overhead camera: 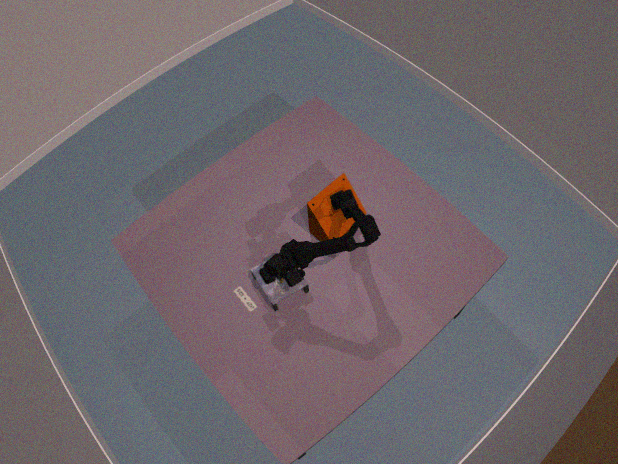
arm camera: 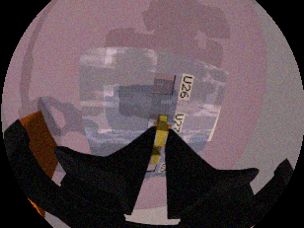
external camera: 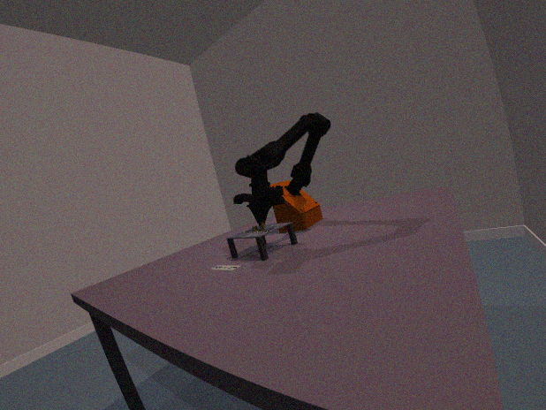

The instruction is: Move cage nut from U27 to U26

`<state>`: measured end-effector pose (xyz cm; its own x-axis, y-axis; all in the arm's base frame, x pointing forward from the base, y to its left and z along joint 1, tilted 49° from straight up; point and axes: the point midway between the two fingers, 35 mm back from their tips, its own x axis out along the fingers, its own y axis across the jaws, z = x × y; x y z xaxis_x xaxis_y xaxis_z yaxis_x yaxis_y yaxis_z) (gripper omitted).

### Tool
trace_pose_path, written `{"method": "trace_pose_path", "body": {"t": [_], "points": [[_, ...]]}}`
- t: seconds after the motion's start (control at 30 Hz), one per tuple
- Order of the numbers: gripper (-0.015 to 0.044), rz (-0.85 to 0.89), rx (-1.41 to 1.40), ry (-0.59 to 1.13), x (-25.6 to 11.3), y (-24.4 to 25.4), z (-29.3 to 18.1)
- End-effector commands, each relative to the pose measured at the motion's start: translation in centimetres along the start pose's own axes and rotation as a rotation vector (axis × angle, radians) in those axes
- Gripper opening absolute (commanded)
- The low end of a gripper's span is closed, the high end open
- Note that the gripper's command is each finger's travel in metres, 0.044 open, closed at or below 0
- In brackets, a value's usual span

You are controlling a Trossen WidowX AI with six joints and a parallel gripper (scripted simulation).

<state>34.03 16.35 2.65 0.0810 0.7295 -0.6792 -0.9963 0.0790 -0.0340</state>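
- Over the mauve table [overhead camera: 225, 360] [external camera: 331, 287] [arm camera: 64, 29], seen from the top, the black arm [overhead camera: 325, 248] [external camera: 283, 150] is reaching out to a small grey rail plate [overhead camera: 287, 296] [external camera: 276, 228] [arm camera: 99, 73]. Its gripper [overhead camera: 282, 280] [external camera: 261, 223] [arm camera: 162, 129] is covering much of the plate, so the finger state cannot be told here. An orange wedge-shaped block [overhead camera: 320, 212] [external camera: 309, 218] [arm camera: 39, 134] is standing beside the plate; a paper label [overhead camera: 245, 298] [external camera: 226, 268] is lying off its opposite edge.
- From the exterior, the rail plate is standing raised on dark legs, and the gripper is pointing straight down at its top. Open air is showing above the plate; the orange block is crowding the side toward the arm's shoulder, so lifting upward looks safer than swinging that way.
- From the wrist, narrow fingers are closing on the yellow cage nut [arm camera: 162, 120] beside the U27 label [arm camera: 179, 122]; whether it is free of its hole cannot be told. The square hole U26 [arm camera: 163, 84] is showing empty ahead. No second yellow cage nut [arm camera: 156, 151] is showing close behind. The step probably calls for keeping the grip square, lifting clear before moving toward U26, then pressing evenly until both wings open underneath.
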Motion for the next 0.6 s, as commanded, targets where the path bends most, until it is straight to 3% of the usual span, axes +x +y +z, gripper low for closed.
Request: {"method": "trace_pose_path", "body": {"t": [0.0,0.57], "points": [[0.0026,0.004,-0.004,-0.004,-0.03,-0.1,0.08],[0.0026,0.014,-0.004,-0.003,-0.23,-0.21,0.09]]}}
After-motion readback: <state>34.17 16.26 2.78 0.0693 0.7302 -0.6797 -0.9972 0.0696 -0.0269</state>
